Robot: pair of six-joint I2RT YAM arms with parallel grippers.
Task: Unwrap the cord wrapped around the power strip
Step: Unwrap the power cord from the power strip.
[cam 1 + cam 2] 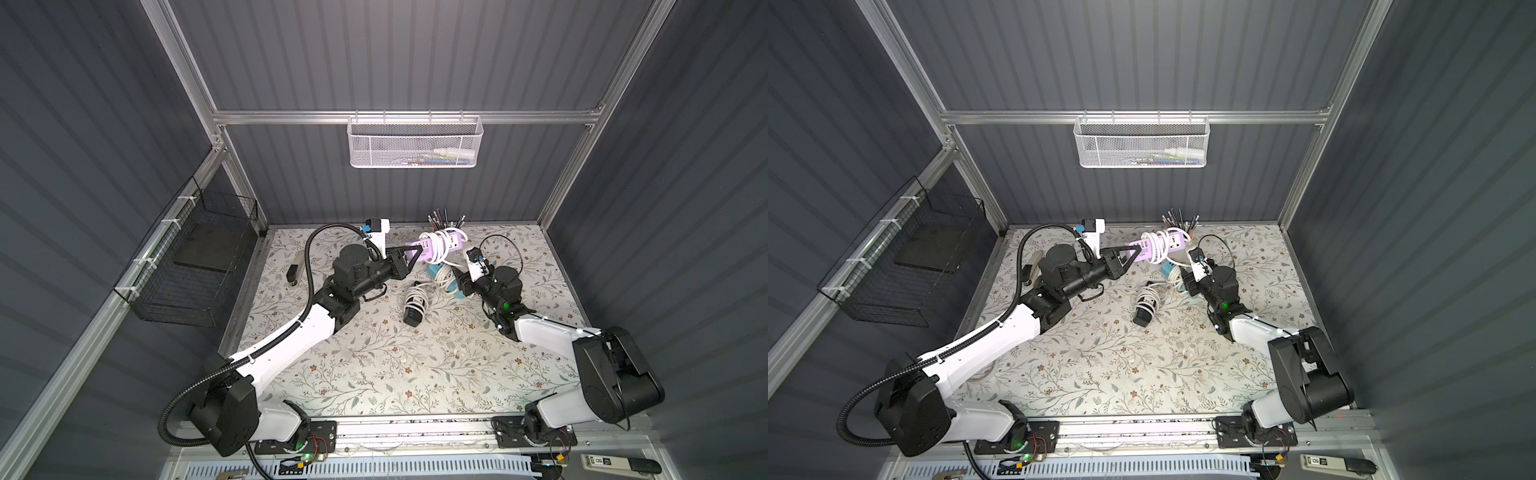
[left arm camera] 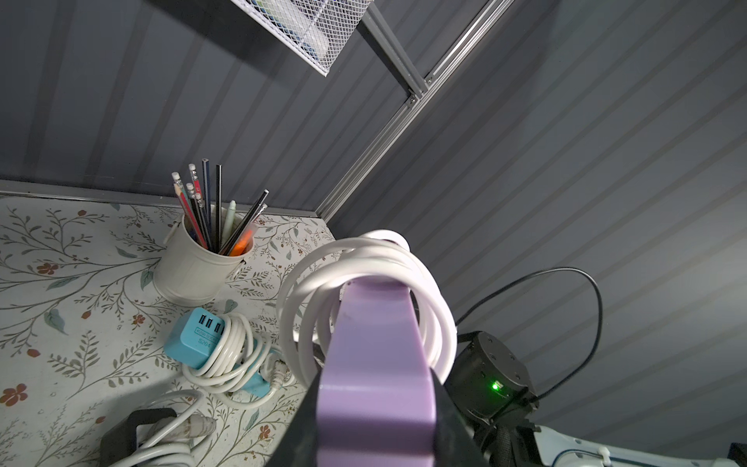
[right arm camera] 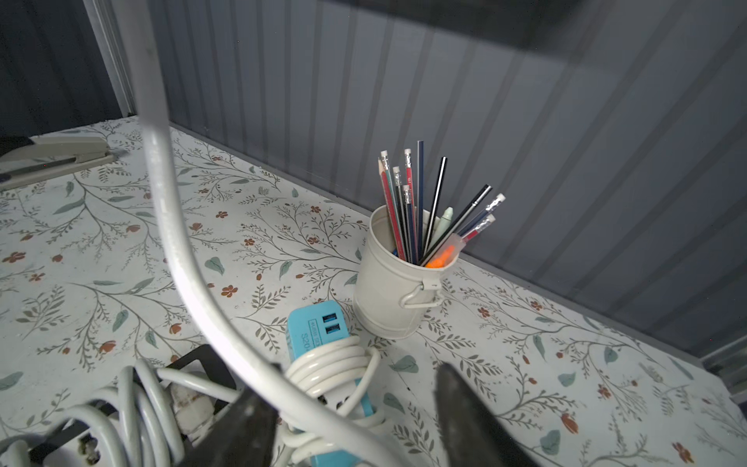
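My left gripper (image 1: pixel 415 253) (image 1: pixel 1136 251) is shut on one end of the purple power strip (image 1: pixel 451 245) (image 1: pixel 1175 246), holding it lifted over the back of the table. In the left wrist view the strip (image 2: pixel 376 364) fills the gap between the dark jaws. The white cord (image 1: pixel 434 243) (image 2: pixel 364 258) is looped several times around the strip's middle. One strand of the cord (image 3: pixel 169 226) hangs down and runs between the fingers of my right gripper (image 3: pixel 359 368) (image 1: pixel 451 271), close to one finger. The right jaws stand apart, open around that strand.
A blue power strip (image 1: pixel 442 278) (image 3: pixel 319 327) wrapped in its own cord lies under my right gripper. A black wrapped strip (image 1: pixel 415 309) lies mid-table. A pencil cup (image 1: pixel 446 226) (image 3: pixel 396 283) stands at the back. A stapler (image 1: pixel 296 266) lies at the left.
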